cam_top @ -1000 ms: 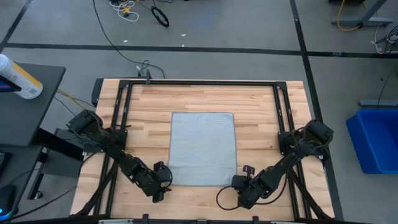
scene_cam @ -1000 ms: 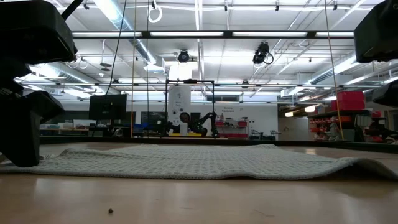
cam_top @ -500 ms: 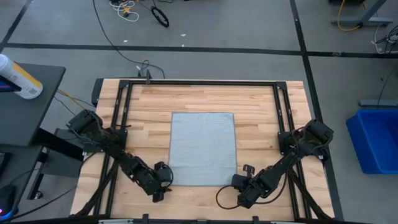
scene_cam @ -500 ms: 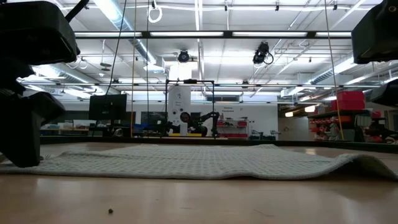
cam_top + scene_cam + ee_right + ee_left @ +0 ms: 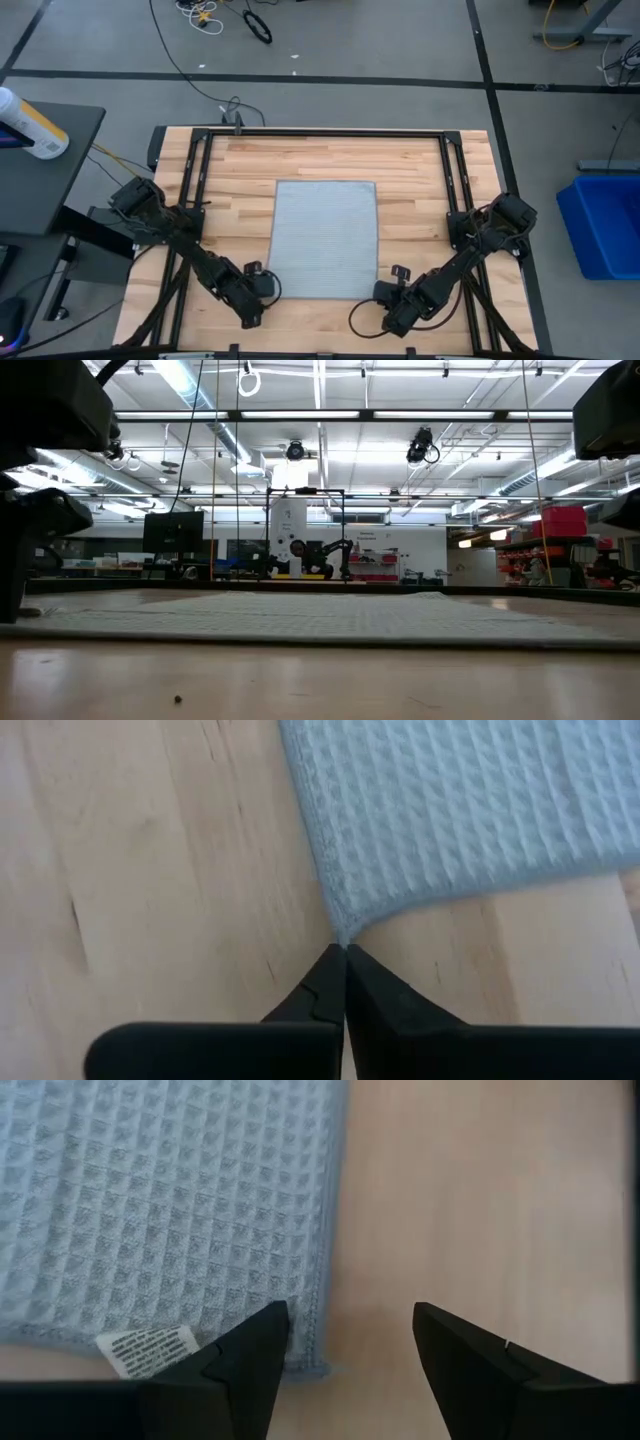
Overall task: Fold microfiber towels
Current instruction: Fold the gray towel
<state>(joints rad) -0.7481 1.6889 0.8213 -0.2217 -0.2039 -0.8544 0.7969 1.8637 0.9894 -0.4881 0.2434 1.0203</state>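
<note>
The light grey-blue microfiber towel (image 5: 327,240) lies spread flat on the middle of the wooden table, and it shows as a low flat sheet in the low view (image 5: 320,618). My left gripper (image 5: 266,287) is open at the towel's near left corner. One finger (image 5: 250,1355) stands over that corner beside the white tag (image 5: 145,1350), the other over bare wood; I cannot tell whether it touches. My right gripper (image 5: 384,293) is shut at the towel's near right corner. My right gripper pinches the tip of the towel's near right corner (image 5: 340,932) between its two fingertips (image 5: 328,970). It comes low over the table from the near right. The corner is drawn out to a point at the fingertips. The rest of the towel lies on the wood.
Black frame rails (image 5: 320,133) run along the table's far, left and right sides. A blue bin (image 5: 608,225) stands on the floor to the right. A dark side table with a bottle (image 5: 30,125) stands at the left. Bare wood (image 5: 240,170) surrounds the towel.
My left gripper has drawn back a little toward the table's near left. The towel's near right corner, slightly humped up before, now lies flat, and the near edge has flattened.
</note>
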